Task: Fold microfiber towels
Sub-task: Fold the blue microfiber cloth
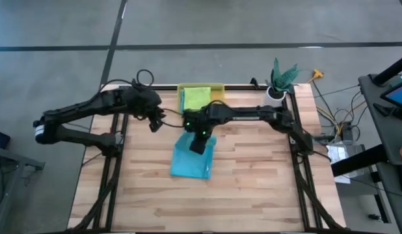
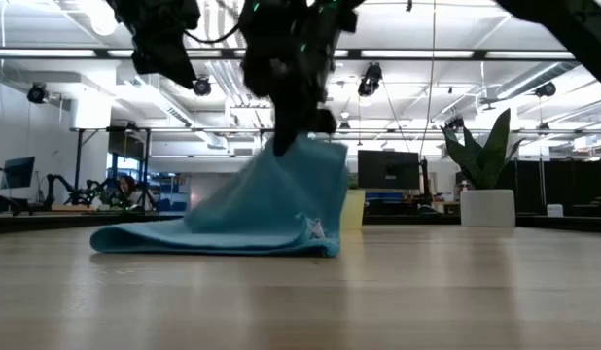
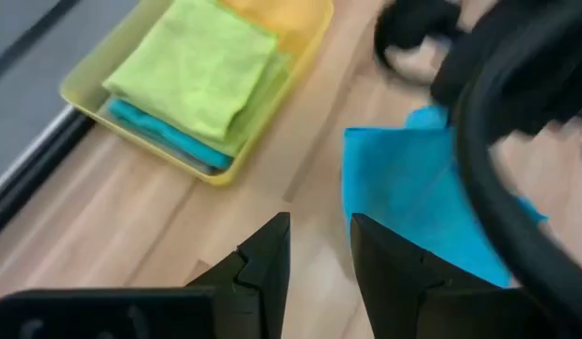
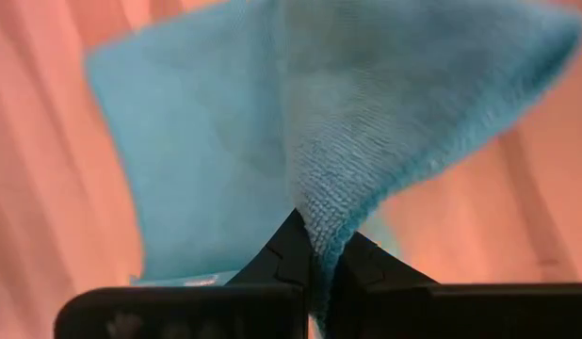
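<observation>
While pinched by right gripper (image 4: 315, 256), teal towel (image 1: 191, 159) peaks upward.

Light is even and fairly bright, coming from rows of ceiling strip lamps (image 2: 398, 53) that show in the low view well behind and above the right gripper (image 2: 299, 131); they glare white there, and both arms read as near-black silhouettes against them. On the desk (image 1: 253, 188) shadows are soft and faint, with only a slight dark patch under the lifted teal towel (image 1: 192, 159) just below that gripper. In the right wrist view the towel weave is sharp close to the fingertips (image 4: 293, 247), while the cloth farther off and the wood beyond blur into warm orange. The left wrist view is soft overall, and the other arm crossing ahead of the left gripper (image 3: 319, 247) is smeared by motion blur.
</observation>
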